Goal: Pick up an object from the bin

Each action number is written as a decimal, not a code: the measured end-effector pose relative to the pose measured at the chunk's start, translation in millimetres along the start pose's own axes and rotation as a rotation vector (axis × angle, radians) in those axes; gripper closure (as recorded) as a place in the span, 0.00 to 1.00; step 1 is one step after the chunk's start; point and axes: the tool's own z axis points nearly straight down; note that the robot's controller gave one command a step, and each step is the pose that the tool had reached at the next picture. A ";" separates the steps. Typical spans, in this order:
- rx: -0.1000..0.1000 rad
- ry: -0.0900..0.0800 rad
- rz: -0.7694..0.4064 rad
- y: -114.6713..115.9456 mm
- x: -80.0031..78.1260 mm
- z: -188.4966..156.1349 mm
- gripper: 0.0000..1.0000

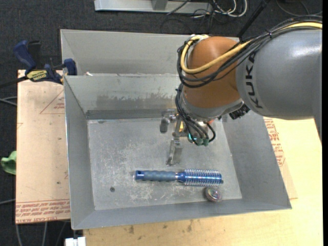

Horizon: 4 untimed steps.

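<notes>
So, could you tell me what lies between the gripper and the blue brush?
Nothing: in the camera view, only bare bin floor separates the gripper from the blue brush.

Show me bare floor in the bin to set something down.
Widest bare floor: the left half, bordered by the left wall, the back wall, the brush and the arm. A thin strip runs in front of the brush handle. Crowded: front right, where a small round thing lies by the brush head.
</notes>
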 end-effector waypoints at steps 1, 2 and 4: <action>0.001 -0.004 -0.463 -21.3 32.8 122.2 0.00; 0.001 -0.007 -0.463 -21.2 31.8 120.6 1.00; 0.004 -0.015 -0.843 -6.6 54.4 -26.5 1.00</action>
